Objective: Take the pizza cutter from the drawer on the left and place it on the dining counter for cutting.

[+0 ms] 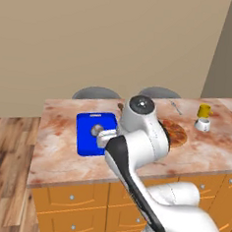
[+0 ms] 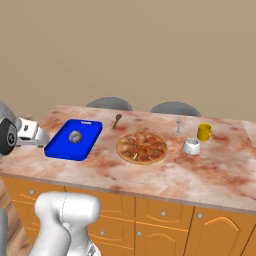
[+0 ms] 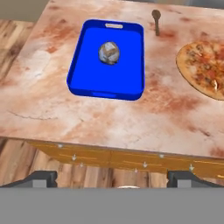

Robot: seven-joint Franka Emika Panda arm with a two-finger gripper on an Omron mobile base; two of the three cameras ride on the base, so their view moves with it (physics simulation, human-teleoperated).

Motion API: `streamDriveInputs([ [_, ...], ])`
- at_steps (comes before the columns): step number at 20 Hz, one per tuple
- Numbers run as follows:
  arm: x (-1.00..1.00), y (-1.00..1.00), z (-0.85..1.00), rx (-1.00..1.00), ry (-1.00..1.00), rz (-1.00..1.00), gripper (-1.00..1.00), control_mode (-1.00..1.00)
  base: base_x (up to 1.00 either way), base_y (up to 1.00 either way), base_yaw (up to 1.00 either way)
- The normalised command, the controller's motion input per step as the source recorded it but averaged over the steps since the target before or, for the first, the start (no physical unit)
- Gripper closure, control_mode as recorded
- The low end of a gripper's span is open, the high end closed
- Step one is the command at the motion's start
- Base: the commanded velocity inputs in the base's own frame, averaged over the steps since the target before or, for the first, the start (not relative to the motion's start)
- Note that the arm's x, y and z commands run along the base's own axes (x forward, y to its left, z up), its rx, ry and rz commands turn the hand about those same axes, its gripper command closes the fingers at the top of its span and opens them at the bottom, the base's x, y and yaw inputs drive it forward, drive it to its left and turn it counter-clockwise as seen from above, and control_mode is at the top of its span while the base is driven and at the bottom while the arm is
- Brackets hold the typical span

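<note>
The dining counter [image 1: 55, 155] [image 2: 170, 175] [image 3: 109, 118] is a pinkish-brown marbled slab on orange cabinets. Under its near edge runs a row of flat orange fronts with small round knobs, all closed. The drawer [image 1: 72, 197] [image 2: 31, 192] [image 3: 72, 154] is the top one at the left end. The pizza cutter is hidden. My gripper [image 3: 113, 179] hangs open and empty above the counter's near left edge, and its fingertips [image 3: 41, 178] stand far apart over the drawer fronts. In the right base view the white hand [image 2: 31, 132] hovers left of the blue board.
A blue cutting board [image 1: 94, 131] [image 2: 74, 139] [image 3: 107, 57] carries a grey lump [image 3: 109, 52]. A pizza [image 2: 142, 148] [image 3: 205, 68], a wooden spoon [image 2: 116, 120], a silver utensil [image 2: 178, 122], a yellow mug [image 2: 203, 132] and a white bowl [image 2: 191, 146] lie further right. Two grey stools [image 2: 110, 103] stand behind.
</note>
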Motion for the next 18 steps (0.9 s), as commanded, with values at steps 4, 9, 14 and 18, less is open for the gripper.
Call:
streamDriveInputs([
  [4, -0.11, 0.23, -0.49, 0.04, -0.17, 0.00, -1.00, -1.00, 0.00, 0.00, 0.00],
  [9, -0.19, 0.22, -0.52, 0.02, -0.22, 0.00, -1.00, -1.00, 0.00, 0.00, 0.00],
  [14, -0.20, 0.24, -0.51, 0.00, -0.23, 0.00, -1.00, -1.00, 0.00, 0.00, 0.00],
  [18, -0.18, 0.28, -0.51, 0.00, -0.22, 0.00, -1.00, -1.00, 0.00, 0.00, 0.00],
])
